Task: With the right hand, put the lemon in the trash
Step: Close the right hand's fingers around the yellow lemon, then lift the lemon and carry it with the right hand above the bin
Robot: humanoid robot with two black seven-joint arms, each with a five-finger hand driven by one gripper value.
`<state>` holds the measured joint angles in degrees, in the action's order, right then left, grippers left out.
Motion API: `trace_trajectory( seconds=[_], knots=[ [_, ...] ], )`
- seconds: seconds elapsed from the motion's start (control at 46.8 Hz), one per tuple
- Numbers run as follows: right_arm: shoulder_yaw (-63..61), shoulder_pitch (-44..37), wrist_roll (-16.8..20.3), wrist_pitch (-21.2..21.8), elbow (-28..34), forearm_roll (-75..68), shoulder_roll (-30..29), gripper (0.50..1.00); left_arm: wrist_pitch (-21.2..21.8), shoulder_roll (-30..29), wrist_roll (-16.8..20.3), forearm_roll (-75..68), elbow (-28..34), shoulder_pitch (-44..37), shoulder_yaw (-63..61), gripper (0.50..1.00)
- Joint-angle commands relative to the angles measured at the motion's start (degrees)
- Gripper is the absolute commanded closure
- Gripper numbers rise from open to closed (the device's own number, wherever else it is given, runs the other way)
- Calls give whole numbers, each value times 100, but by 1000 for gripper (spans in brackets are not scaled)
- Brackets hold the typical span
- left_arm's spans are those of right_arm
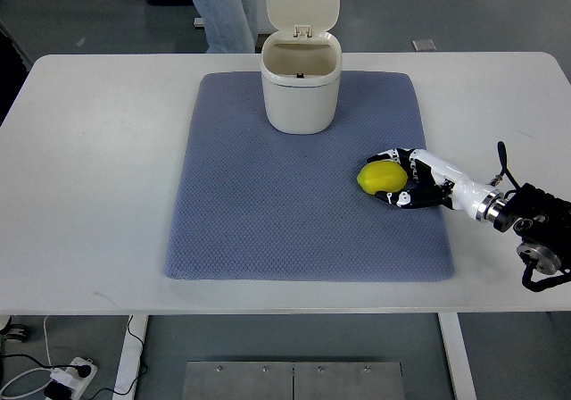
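top view looks steeply down on a white table with a blue-grey textured mat spread across its middle; a cream trash bin stands upright at the far centre of the mat, its hinged lid flipped up and back so the mouth is open; the lemon lies on the mat's right part, nearer than the bin and well apart from it; the right hand, white with black joints, comes in from the right edge and lies low over the mat; its fingers curl around the lemon from above and below, cupping it against the palm; a person's legs in jeans stand beyond the table's far edge; a power strip lies on the floor at lower left.
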<state>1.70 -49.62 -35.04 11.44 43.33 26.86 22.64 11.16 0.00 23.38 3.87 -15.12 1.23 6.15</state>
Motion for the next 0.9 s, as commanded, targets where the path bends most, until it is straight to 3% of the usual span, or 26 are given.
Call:
trace_trajectory(
  seconds=[0.0, 0.876],
  knots=[
    [-11, -48, 4, 8, 0, -15, 12, 1000, 18, 0, 0, 0, 0, 0, 0, 500],
    [-196, -1735, 4, 403, -9, -94, 425, 1000, 1, 0, 0, 0, 0, 0, 0, 500]
  ],
)
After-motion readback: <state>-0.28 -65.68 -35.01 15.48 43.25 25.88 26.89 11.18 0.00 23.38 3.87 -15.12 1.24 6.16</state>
